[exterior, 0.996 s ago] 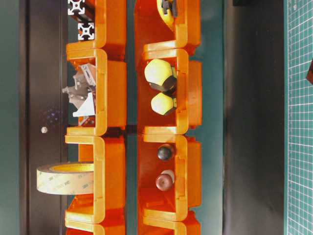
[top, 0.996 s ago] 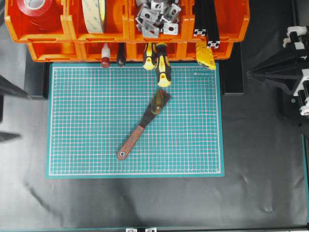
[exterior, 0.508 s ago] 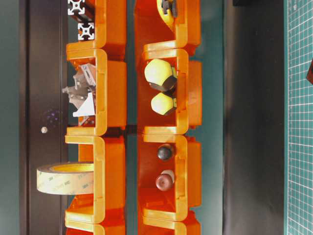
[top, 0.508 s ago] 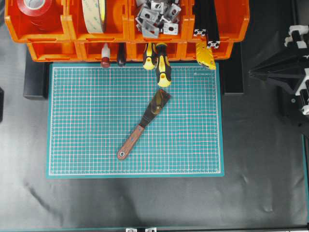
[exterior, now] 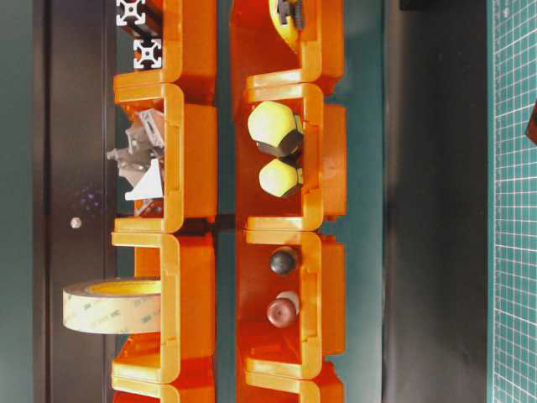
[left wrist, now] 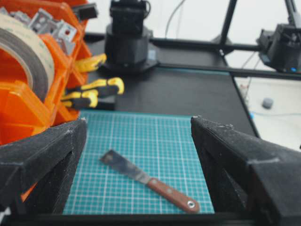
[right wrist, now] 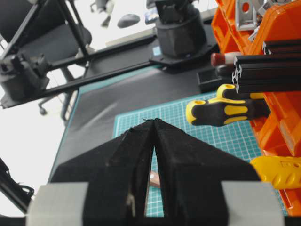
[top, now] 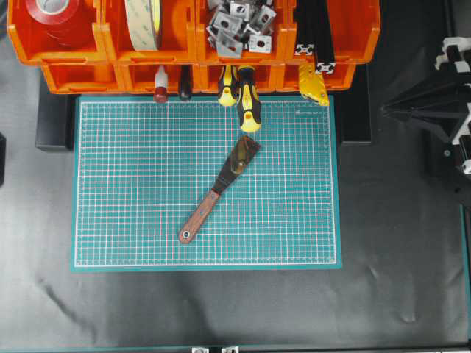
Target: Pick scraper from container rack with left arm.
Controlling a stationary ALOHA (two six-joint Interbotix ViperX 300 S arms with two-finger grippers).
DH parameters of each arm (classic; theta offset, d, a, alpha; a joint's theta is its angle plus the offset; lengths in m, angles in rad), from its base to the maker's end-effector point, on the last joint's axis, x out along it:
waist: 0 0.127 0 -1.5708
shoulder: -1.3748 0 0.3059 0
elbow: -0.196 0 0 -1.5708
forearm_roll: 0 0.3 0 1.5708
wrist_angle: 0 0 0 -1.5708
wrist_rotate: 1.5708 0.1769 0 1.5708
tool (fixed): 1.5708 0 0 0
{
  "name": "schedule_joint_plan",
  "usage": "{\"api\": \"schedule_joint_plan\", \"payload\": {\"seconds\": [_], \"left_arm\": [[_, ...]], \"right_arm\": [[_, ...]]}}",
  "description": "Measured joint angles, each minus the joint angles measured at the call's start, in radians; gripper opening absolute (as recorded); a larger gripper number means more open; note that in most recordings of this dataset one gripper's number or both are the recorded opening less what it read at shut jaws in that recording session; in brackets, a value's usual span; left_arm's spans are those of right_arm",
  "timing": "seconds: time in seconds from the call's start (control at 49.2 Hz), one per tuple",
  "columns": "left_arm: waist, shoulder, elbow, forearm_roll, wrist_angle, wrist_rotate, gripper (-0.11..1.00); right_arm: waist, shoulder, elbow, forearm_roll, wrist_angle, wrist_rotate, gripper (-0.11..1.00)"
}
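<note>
The scraper (top: 219, 190) lies flat on the green cutting mat (top: 132, 184), wooden handle toward the front left and blade toward the orange container rack (top: 195, 33). No gripper touches it. My left gripper (left wrist: 138, 121) is open and empty, at the left edge of the overhead view. In the left wrist view the scraper (left wrist: 149, 181) lies beyond and between its fingers. My right gripper (top: 386, 111) is shut and empty at the right, off the mat. A sliver of the handle (right wrist: 153, 179) shows through its fingers.
Two yellow-and-black screwdrivers (top: 247, 99) stick out of a lower bin onto the mat, close to the blade. A red-knobbed tool (top: 160, 94) and a tape roll (top: 143, 22) sit in other bins. A yellow tool (top: 313, 84) hangs from the right bin.
The left gripper's fingers, at the overhead view's left edge one second ago, have drawn mostly out of it. The right gripper rose slightly. The scraper has not moved.
</note>
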Motion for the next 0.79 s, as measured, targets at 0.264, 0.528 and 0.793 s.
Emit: {"api": "schedule_joint_plan", "payload": {"seconds": [0.264, 0.528, 0.793], "left_arm": [[0.000, -0.003, 0.015, 0.000, 0.000, -0.002, 0.86], [0.000, -0.006, 0.018, 0.000, -0.002, -0.017, 0.86], [0.000, -0.006, 0.023, 0.000, -0.002, -0.018, 0.86]], "right_arm": [[0.000, -0.006, 0.000, 0.000, 0.000, 0.000, 0.01], [0.000, -0.008, 0.000, 0.000, 0.000, 0.000, 0.01], [0.000, -0.009, 0.000, 0.000, 0.000, 0.000, 0.01]]}}
